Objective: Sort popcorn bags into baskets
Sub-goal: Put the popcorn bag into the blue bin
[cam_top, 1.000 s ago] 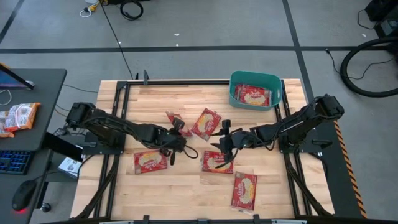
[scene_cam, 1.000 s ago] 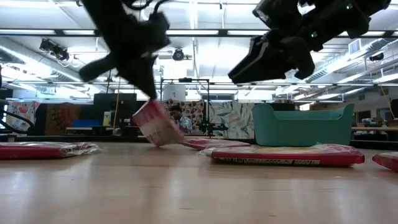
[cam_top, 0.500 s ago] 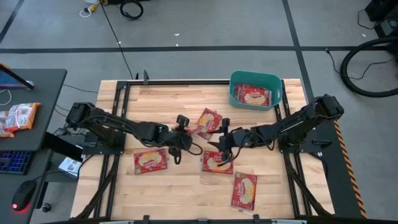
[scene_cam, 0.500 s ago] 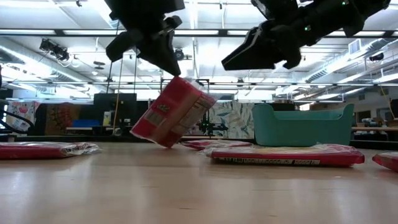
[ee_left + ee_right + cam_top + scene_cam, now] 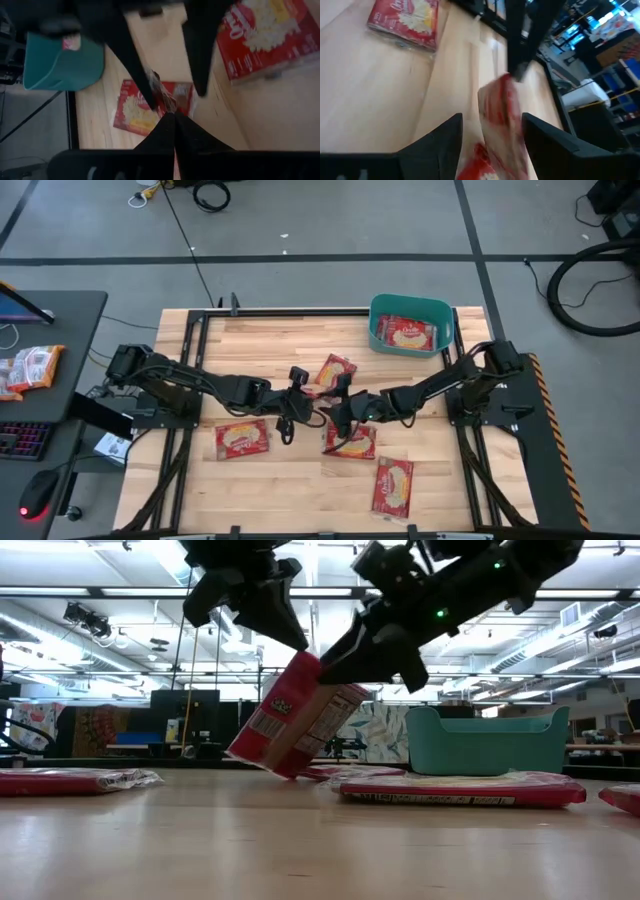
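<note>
One red popcorn bag (image 5: pixel 300 718) hangs tilted above the middle of the table under my shut left gripper (image 5: pixel 297 640). My right gripper (image 5: pixel 491 120) is open and level. It comes from the table's right, with a finger on each side of that bag (image 5: pixel 502 117); I cannot tell whether it touches. Several more bags lie flat on the wood: (image 5: pixel 242 438), (image 5: pixel 335 374), (image 5: pixel 352 442), (image 5: pixel 393 485). The teal bin (image 5: pixel 376 315) stands at the far right with bags (image 5: pixel 405 333) inside. My left gripper pinches the bag by its upper corner (image 5: pixel 306 662) between both fingers, coming from above and slanting down. In the left wrist view the crinkled seam (image 5: pixel 163 96) sits right at the fingertips. The bag hangs tilted below them, its lower corner (image 5: pixel 288 770) near the table.
The black frame rails (image 5: pixel 195 360) run along the table's left and right sides. Bare wood lies at the far left and along the near edge. A side desk with a keyboard and snack packets (image 5: pixel 30 368) stands left of the table.
My left gripper has lifted the bag off the table and carried it toward the table's right; the bag was already steeply tilted and now hangs higher. My right gripper has moved toward the table's left, and its open fingers now stand around the bag.
</note>
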Available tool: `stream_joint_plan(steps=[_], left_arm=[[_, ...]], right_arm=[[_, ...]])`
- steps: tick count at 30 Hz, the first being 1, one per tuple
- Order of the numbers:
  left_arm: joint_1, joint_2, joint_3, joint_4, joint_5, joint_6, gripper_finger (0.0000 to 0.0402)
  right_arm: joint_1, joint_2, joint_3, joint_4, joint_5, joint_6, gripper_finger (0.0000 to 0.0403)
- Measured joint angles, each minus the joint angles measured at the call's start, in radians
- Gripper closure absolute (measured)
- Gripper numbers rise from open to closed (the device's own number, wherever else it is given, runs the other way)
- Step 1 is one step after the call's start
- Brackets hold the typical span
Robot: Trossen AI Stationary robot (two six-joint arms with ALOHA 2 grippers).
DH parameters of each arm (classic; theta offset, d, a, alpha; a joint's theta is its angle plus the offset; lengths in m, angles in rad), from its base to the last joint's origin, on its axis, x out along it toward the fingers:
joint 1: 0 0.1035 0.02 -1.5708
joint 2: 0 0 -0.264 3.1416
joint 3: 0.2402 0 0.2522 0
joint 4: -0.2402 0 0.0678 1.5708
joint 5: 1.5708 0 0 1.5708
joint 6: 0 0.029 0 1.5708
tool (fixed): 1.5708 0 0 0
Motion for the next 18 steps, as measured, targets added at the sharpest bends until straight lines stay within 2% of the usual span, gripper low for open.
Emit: stream_joint_plan(steps=[6,16,18], left_arm=[[-0.002,0.0,0.0,0.045,0.031,0.02,0.0399],[-0.002,0.0,0.0,0.048,0.032,0.007,0.0396],[-0.002,0.0,0.0,0.049,0.032,-0.012,0.0391]], right_arm=[[-0.027,0.049,0.021,-0.039,0.001,0.005,0.0231],[-0.032,0.047,0.023,-0.054,0.014,0.009,0.0359],[-0.032,0.037,0.022,-0.068,0.021,0.006,0.0375]])
